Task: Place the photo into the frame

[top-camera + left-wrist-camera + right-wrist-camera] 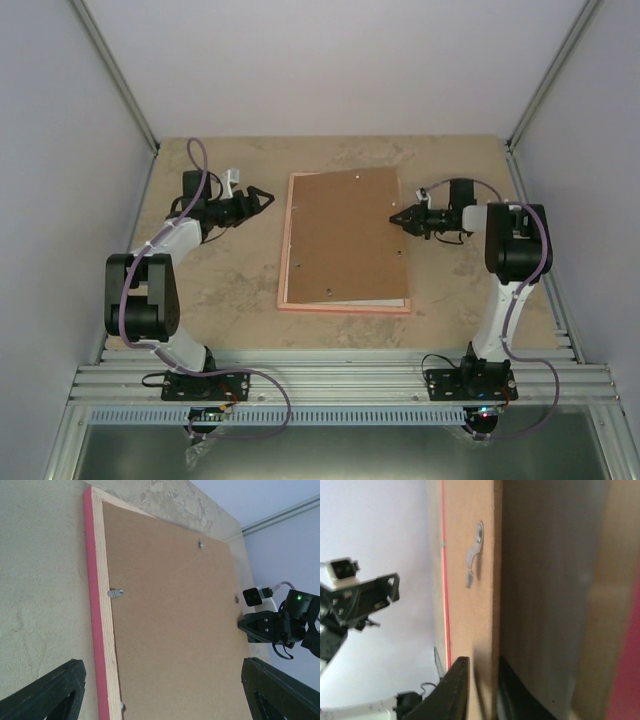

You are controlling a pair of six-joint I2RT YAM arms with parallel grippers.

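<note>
The pink frame [287,250] lies face down at the table's middle. The brown backing board [345,235] rests on it, skewed, with its right edge raised. A thin white strip [365,301] shows under the board's near edge; I cannot tell if it is the photo, whose picture side is hidden. My right gripper [398,218] is opening at the board's right edge, one finger [456,690] above the board [470,605] and one below. My left gripper [268,198] is open and empty just left of the frame's far corner; its view shows the frame's pink rail [92,605] and the board [175,620].
Small metal tabs [115,593] stick out of the frame's inner wooden edge. A metal hanger [475,555] sits on the board's back. White walls stand on three sides, and a metal rail [340,380] runs along the near edge.
</note>
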